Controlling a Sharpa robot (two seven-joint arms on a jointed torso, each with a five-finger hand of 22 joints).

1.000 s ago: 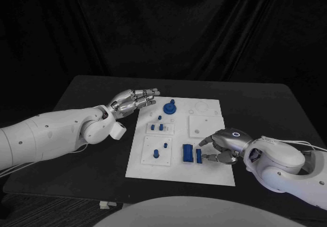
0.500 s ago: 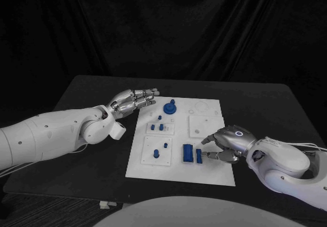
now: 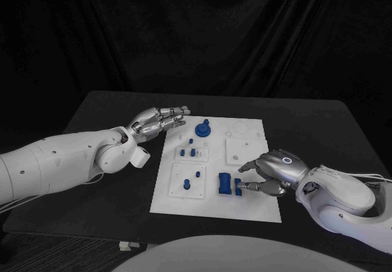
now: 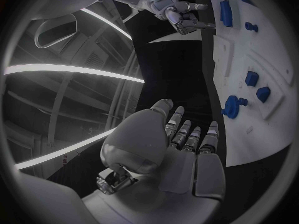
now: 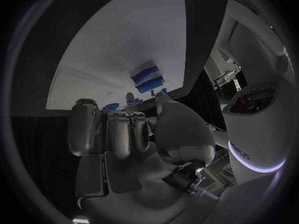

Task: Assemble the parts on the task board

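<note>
Board (image 3: 214, 205) sits mid-table, long axis running away from the robot. Progress looks partial, judging from the layout:

- Round part (image 3: 203, 131) stands at the board's far left end, apparently seated.
- Two small parts (image 3: 190, 152) stand in the sub-plate just nearer than that, with one more small piece between them and the round part.
- A peg (image 3: 187, 183) stands in the near-left sub-plate.
- Two bars (image 3: 229, 184) lie side by side on the board's near half, right of the peg: a thick one and a thin one. They look loose, not yet placed.
- The right-side square plate and the far-right circular outlines carry nothing blue, so those slots likely remain to fill.

Right hand (image 3: 270, 173) is over the board's near right part, fingers curled, tips right at the thin bar's right side. Touching or pinching: cannot tell. The right wrist view shows both bars just past the fingertips (image 5: 129, 98), nothing clearly in the grasp.

Left hand (image 3: 160, 120) hovers off the board's far left edge, near the round part, fingers extended and slightly apart, holding nothing.
</note>
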